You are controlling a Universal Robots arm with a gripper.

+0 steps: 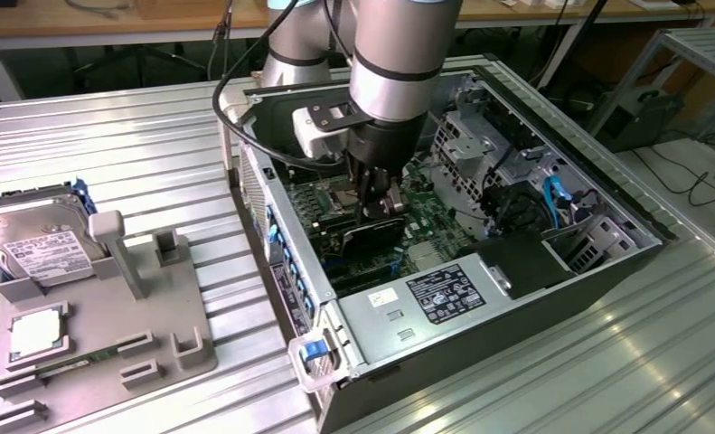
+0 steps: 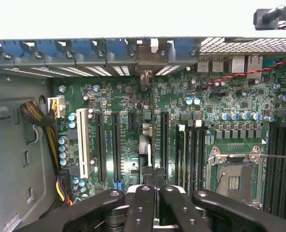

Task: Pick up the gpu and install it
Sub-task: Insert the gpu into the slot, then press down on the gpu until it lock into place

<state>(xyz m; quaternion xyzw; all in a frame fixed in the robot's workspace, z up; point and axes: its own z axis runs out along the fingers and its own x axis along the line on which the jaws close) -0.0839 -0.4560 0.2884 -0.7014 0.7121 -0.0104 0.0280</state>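
Inside open computer case (image 1: 646, 237), gripper (image 1: 379, 206) clamps gpu (image 1: 375, 237) above motherboard (image 2: 128, 104)

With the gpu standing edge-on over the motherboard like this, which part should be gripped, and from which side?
Its top long edge, from straight above. The gpu is a thin slab standing upright, flat faces vertical and bottom edge toward the motherboard slots, which leaves the top edge easiest to reach. The pincer is shut there.

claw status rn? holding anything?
Claw: shut on the gpu, the black card held edge-on over the green motherboard inside the open computer case.
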